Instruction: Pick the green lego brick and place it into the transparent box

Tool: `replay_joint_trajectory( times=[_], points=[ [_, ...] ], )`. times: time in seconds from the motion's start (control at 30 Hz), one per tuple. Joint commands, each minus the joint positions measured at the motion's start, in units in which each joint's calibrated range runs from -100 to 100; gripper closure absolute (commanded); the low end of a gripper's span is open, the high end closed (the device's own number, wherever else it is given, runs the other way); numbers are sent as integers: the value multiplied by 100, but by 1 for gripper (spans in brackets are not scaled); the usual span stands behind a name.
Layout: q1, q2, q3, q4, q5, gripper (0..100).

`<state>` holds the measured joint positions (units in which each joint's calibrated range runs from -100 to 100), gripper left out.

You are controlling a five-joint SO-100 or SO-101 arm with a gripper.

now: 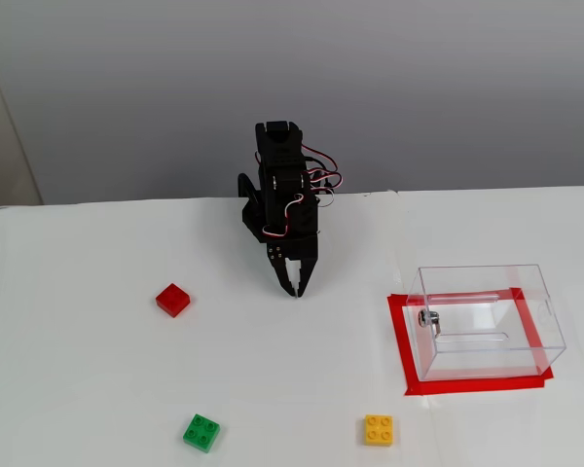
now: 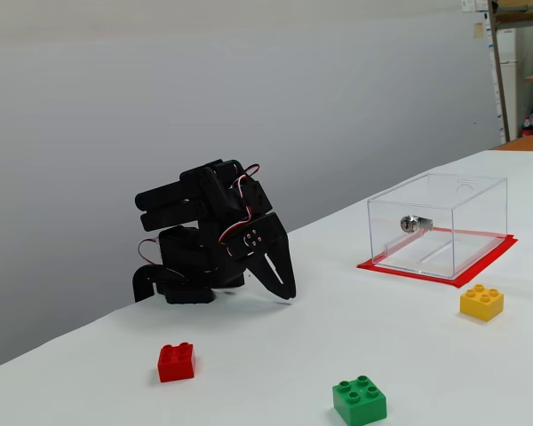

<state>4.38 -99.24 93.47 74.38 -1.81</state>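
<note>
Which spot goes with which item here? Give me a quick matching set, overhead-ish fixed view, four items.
Items:
1. green lego brick
2. red brick
3. yellow brick
4. transparent box

Places, in that fixed view:
A. right side, on the red tape outline
B. bottom edge, below the box's left end
C. left of the gripper
D. bottom edge, left of centre

Pairs: 1-D, 2-C, 3-B, 4-A

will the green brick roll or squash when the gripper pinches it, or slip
The green lego brick looks like rigid plastic, so it probably won't squash. Its flat sides and squat, boxy shape suggest it will slide rather than roll. The glossy faces might slip if the gripper pinches off-centre.
</note>
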Motion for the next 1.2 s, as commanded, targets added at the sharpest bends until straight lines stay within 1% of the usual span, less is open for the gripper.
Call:
replay_joint_trajectory(
  times=[0.0, 0.2, 0.57, 0.73, 1.1, 1.17],
  points=[
    [24, -8, -161, -49, 24, 98],
    [17, 0, -314, -49, 24, 98],
    [17, 195, -1508, -49, 24, 98],
    [24, 1154, -2385, -49, 24, 98],
    [39, 3946, -4989, -49, -12, 98],
    [194, 4345, -5441, -58, -23, 98]
  ],
)
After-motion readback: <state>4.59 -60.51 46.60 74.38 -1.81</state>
